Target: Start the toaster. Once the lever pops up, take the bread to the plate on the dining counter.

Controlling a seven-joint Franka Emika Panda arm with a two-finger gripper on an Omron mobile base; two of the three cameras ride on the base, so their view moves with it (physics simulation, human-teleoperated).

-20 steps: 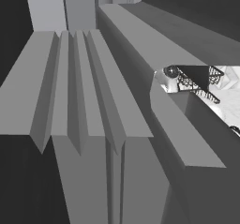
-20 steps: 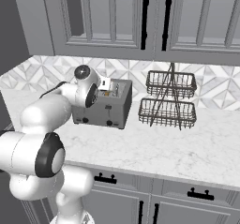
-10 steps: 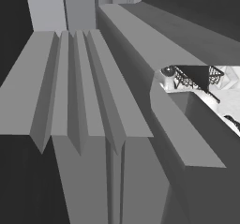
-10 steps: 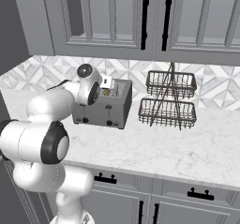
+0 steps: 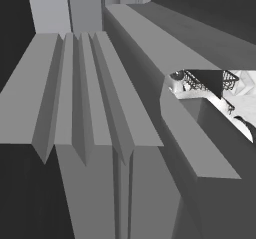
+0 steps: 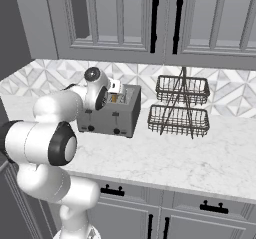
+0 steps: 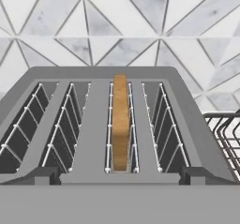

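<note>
**Bread standing in the toaster, claw spread above it**

I am looking at a white marble-look worktop (image 6: 185, 158) with faint grey veining, run along a wall of white and grey tiles cut in a diamond pattern (image 6: 50, 78). Grey panelled wall cabinets (image 6: 165, 18) with dark vertical handles hang above it, and grey drawers with dark pulls (image 6: 210, 208) sit under the front edge. From my left base camera I mostly get plain grey cabinet surfaces (image 5: 90, 108) close up, with a small slice of the bright worktop and the wire rack at about 3 o'clock.

On the worktop a grey toaster (image 6: 112, 114) stands near the wall, at roughly 9 o'clock from a dark two-tier wire basket rack (image 6: 181, 108); the two are near each other but apart. The arm bends in from 8 o'clock in the right base camera and its hand sits over the toaster's top.

The claw (image 6: 114, 90) is hard to read there, being small and partly behind the arm, but the fingertips show at the bottom left and bottom right of my hand camera; I take the jaws as spread wide, with nothing pinched.

The bread (image 7: 120, 122) is in the toaster, upright on its edge in the third slot from the left as my hand camera shows it. It is a narrow tan-brown slice, darker along the near end, framed by thin wire guides. The other slots (image 7: 28, 124) show bare wire. At 3 o'clock the rack's rim (image 7: 225, 129) edges in.
</note>
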